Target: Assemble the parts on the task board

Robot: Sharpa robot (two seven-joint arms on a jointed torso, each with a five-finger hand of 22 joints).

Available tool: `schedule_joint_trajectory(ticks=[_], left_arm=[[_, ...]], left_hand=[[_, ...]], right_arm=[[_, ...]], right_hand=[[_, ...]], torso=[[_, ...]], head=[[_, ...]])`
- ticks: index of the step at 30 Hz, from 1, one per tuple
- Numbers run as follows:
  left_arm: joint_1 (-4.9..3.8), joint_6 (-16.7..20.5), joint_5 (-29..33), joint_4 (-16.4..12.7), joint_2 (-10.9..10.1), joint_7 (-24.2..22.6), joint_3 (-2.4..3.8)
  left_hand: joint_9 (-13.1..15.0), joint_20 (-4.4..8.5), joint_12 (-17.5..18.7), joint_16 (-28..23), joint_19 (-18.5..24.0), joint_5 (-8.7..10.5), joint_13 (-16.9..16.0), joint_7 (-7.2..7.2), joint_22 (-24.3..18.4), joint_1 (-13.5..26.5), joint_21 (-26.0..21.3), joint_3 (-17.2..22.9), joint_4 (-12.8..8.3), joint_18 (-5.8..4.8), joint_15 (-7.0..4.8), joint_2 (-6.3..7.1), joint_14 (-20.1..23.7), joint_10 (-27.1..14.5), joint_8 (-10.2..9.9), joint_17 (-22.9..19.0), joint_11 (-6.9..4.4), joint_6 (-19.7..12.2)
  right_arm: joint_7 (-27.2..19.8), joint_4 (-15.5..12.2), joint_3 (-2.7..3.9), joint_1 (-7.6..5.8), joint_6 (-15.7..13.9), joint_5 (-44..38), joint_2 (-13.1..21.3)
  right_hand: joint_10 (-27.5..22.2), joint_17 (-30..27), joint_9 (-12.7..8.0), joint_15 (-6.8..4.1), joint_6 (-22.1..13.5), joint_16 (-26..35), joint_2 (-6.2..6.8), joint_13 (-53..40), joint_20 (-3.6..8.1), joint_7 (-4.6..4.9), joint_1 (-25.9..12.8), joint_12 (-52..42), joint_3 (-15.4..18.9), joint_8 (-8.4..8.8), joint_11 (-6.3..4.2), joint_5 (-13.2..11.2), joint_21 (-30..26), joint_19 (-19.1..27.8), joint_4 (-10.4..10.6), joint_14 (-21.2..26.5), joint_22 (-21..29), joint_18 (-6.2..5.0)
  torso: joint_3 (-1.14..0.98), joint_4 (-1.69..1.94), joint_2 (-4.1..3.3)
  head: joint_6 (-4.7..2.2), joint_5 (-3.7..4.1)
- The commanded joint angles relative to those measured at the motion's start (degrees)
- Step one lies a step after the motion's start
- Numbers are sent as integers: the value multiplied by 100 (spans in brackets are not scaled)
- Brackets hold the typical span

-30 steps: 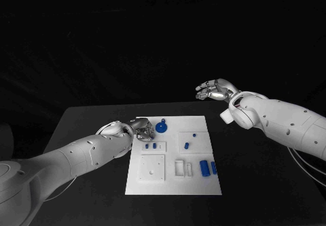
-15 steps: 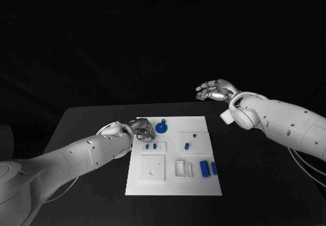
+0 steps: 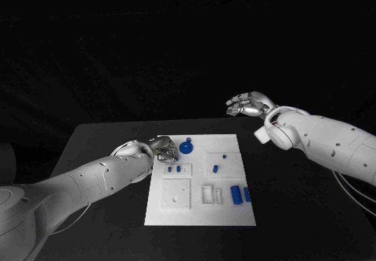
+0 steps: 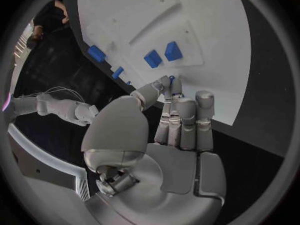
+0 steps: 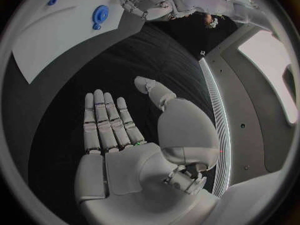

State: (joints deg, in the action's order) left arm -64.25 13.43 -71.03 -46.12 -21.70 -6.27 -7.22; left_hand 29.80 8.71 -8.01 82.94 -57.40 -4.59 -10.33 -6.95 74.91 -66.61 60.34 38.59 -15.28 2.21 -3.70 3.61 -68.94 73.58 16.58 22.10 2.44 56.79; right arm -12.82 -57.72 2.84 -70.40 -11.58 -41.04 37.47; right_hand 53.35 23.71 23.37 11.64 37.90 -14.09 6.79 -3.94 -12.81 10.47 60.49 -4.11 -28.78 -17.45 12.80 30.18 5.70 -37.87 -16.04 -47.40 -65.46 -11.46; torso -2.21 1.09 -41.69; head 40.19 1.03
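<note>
Left hand [image 3: 162, 149] is pinching a small blue part [image 4: 171, 78] over the task board [image 3: 227, 215]; right hand [image 3: 249, 104] is hovering empty, fingers spread.

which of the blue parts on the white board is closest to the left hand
The round blue disc-shaped part, just beside the left hand at the white task board's far end; the other blue parts are small pegs and cylinders farther off.

The white task board [image 3: 200, 182] lies flat mid-table. A round blue part [image 3: 186, 147] sits near its far edge, small blue parts [image 3: 173, 168] stand in raised blocks, and two blue cylinders [image 3: 236, 194] lie side by side near the right edge.
</note>
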Motion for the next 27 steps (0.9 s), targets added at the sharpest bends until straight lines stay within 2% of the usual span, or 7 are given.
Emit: schedule_joint_trajectory(ticks=[1, 6, 10, 27], left_arm=[[0, 30, 25, 20, -8, 38, -1], [0, 65, 44, 18, -14, 14, 0], [0, 59, 79, 19, -18, 6, 0], [0, 14, 144, 25, -2, 7, 0]], left_hand=[[0, 46, 30, -20, 6, 7, -10, -11, 24, 24, -16, 24, 26, 575, 9, -39, 24, -1, -27, -10, 43, -44], [-1, 46, 35, -20, 8, 1, -14, -13, 24, 14, -17, 35, 26, 575, 10, -51, 25, -1, -28, -10, 44, -48], [-41, 46, 43, -13, 4, 11, -36, -70, 24, -21, -15, 56, -6, 580, 7, -14, 17, 17, -107, -7, 40, -205], [-102, 41, 73, -17, 3, 39, -71, -144, 24, -27, -14, 55, -21, 576, 13, 38, 23, 19, -197, -10, 46, -400]], right_arm=[[-61, -10, 3, -1, 89, -3, 2], [-62, -9, 3, -1, 95, -3, 2], [-63, -9, 3, -1, 97, -3, 4], [-65, -14, 3, -1, 100, -3, 4]], right_hand=[[-37, -10, -6, 0, 38, 4, -18, 4, -18, 169, -47, 30, 28, -27, 1, 32, -28, 32, -8, 57, -7, -45], [-37, -11, -6, 0, 38, 4, -18, 4, -18, 169, -47, 30, 28, -28, 1, 32, -30, 32, -9, 58, -8, -45], [-37, -11, -7, 0, 38, 4, -18, 4, -17, 169, -47, 30, 28, -28, 0, 32, -32, 32, -9, 58, -9, -45], [-37, -14, -9, 0, 38, 4, -19, 4, -17, 167, -47, 30, 29, -28, 1, 32, -39, 32, -9, 59, -15, -44]], torso=[[2, 1, 1], [1, 2, 0], [2, 1, -2], [0, 0, -1]], head=[[1, 2], [1, 3], [0, 4], [4, 12]])
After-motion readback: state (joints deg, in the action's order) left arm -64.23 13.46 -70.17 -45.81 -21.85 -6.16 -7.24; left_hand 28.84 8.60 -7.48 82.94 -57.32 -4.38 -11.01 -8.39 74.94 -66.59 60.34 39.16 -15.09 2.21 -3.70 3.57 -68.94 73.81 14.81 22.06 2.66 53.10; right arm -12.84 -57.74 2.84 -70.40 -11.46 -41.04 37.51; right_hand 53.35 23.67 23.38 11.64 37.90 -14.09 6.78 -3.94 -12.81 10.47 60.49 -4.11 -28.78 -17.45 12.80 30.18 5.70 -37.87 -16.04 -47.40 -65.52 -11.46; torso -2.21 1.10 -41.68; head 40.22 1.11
